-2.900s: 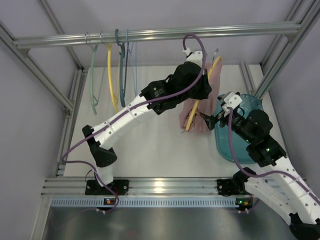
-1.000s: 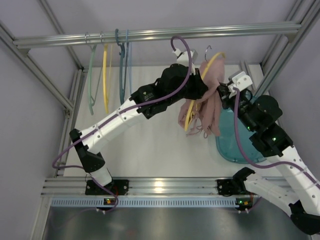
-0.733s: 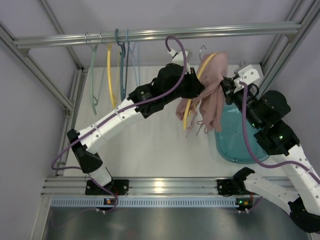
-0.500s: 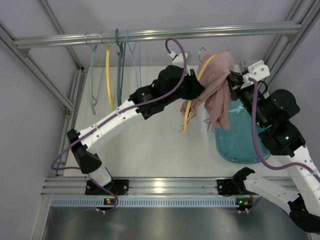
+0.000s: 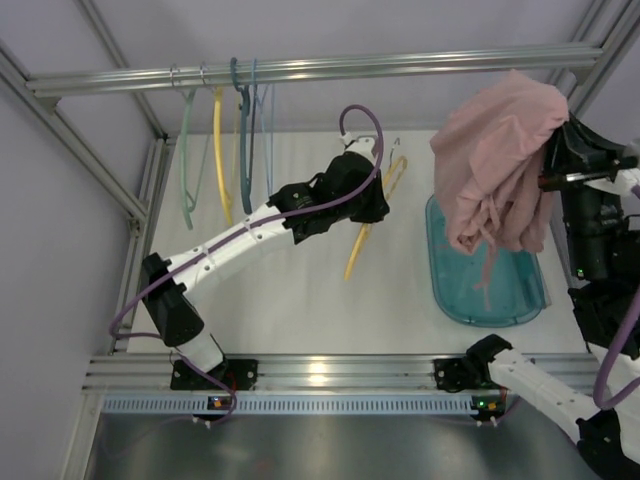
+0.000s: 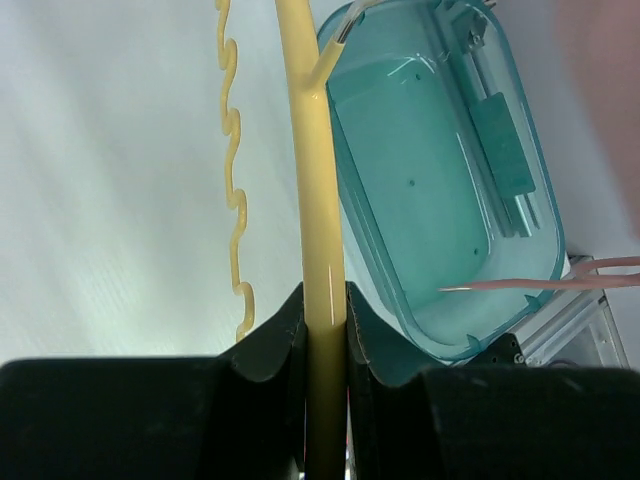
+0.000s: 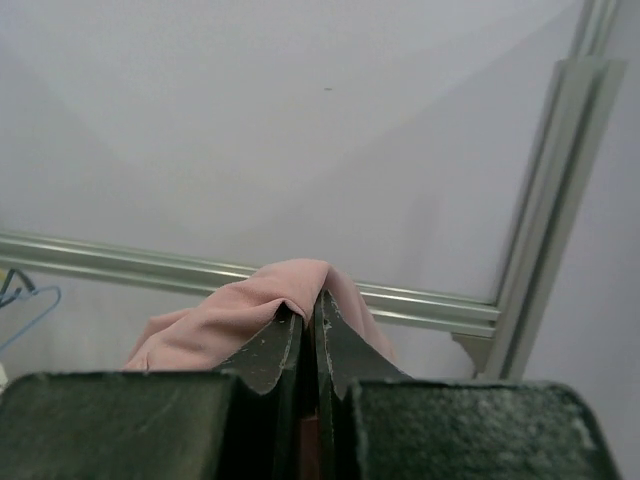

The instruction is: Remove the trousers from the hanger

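The dusty-pink trousers (image 5: 497,160) hang in a bunch high at the right, above the teal tray, free of the hanger. My right gripper (image 7: 308,305) is shut on a fold of the trousers (image 7: 240,305), which drapes over its fingertips. The yellow hanger (image 5: 362,232) hangs bare in mid-air over the table centre, held by my left gripper (image 5: 368,205). In the left wrist view the jaws (image 6: 325,320) are shut on the hanger's yellow bar (image 6: 312,150), and its wavy lower edge (image 6: 234,180) shows to the left.
A teal tray (image 5: 520,300) lies on the table under the trousers. Several other hangers (image 5: 220,140) in green, yellow and blue hang from the aluminium rail (image 5: 300,72) at the upper left. Frame posts stand at both sides.
The right gripper has lifted the trousers up and to the right, off the hanger. The left gripper has lowered the bare hanger slightly toward the table centre.
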### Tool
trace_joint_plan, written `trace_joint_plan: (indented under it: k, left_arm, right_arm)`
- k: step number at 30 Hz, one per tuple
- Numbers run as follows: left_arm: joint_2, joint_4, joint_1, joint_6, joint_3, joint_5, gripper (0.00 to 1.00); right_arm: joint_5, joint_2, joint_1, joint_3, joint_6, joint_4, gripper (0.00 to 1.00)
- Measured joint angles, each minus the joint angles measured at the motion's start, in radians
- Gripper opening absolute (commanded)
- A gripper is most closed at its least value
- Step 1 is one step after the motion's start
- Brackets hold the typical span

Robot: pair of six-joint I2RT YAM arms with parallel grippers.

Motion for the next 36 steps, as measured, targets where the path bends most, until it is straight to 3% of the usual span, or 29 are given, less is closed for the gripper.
trace_joint_plan:
  k: [8, 16, 25, 30, 36]
  left_arm:
    - [-0.011, -0.001, 0.0, 0.025, -0.039, 0.032, 0.0]
    - [-0.102, 0.002, -0.008, 0.079, -0.075, 0.028, 0.0]
    - [-0.196, 0.021, -0.014, 0.149, -0.08, -0.031, 0.0]
    - [-0.24, 0.029, -0.014, 0.198, -0.08, -0.09, 0.0]
    - [-0.296, 0.029, -0.014, 0.218, -0.089, -0.148, 0.0]
  right_arm:
    - [0.105, -0.111, -0.062, -0.078, -0.1, 0.074, 0.0]
    - [0.264, -0.165, -0.134, -0.297, -0.218, 0.082, 0.0]
    - [0.391, -0.258, -0.215, -0.608, -0.225, 0.031, 0.0]
    - [0.42, -0.22, -0.221, -0.823, -0.233, 0.039, 0.0]
    - [0.346, -0.074, -0.222, -0.897, -0.128, 0.006, 0.0]
